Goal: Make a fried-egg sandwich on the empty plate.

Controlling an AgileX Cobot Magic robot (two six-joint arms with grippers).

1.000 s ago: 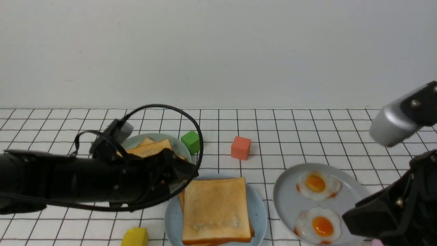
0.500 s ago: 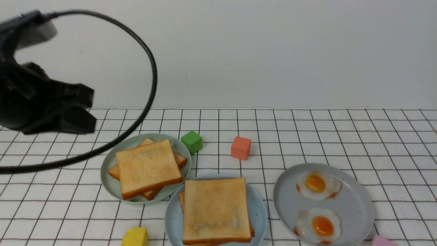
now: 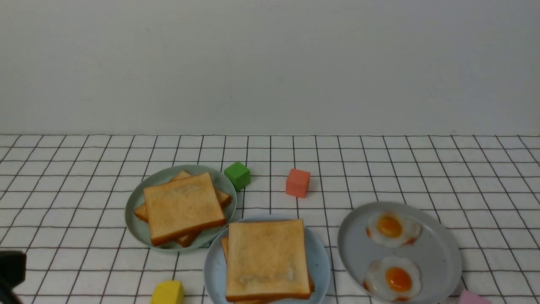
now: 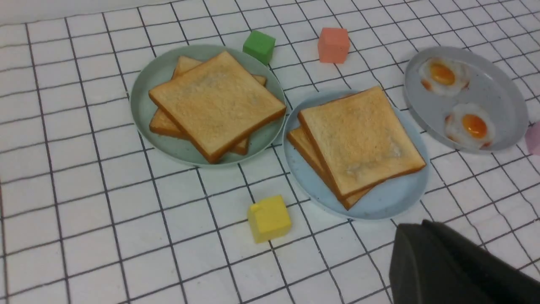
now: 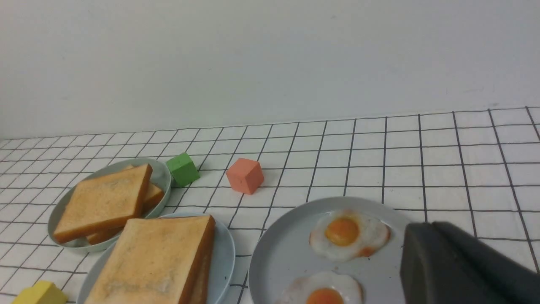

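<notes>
Three plates sit on the checked cloth. The light blue plate, front centre, holds the sandwich: two toast slices visible, stacked and slightly offset. No egg shows between them, so whether one is inside cannot be told. The pale green plate, touching the blue one's back-left rim, carries a toast stack: at least two slices, top one rotated, and a possible third cannot be confirmed. The grey plate, on the right, holds two fried eggs, one behind the other, apart.

There are four small blocks. The green block is just beside the green plate's far rim, and the coral block lies behind the blue plate's right half. The yellow block is front-left of the blue plate, while the pink block sits at the grey plate's near right edge, partly cut off.

The left gripper and right gripper each show only a dark edge in their own wrist view. Both grippers are clenched. In the front view only a dark scrap of the left arm shows at the lower left edge.
</notes>
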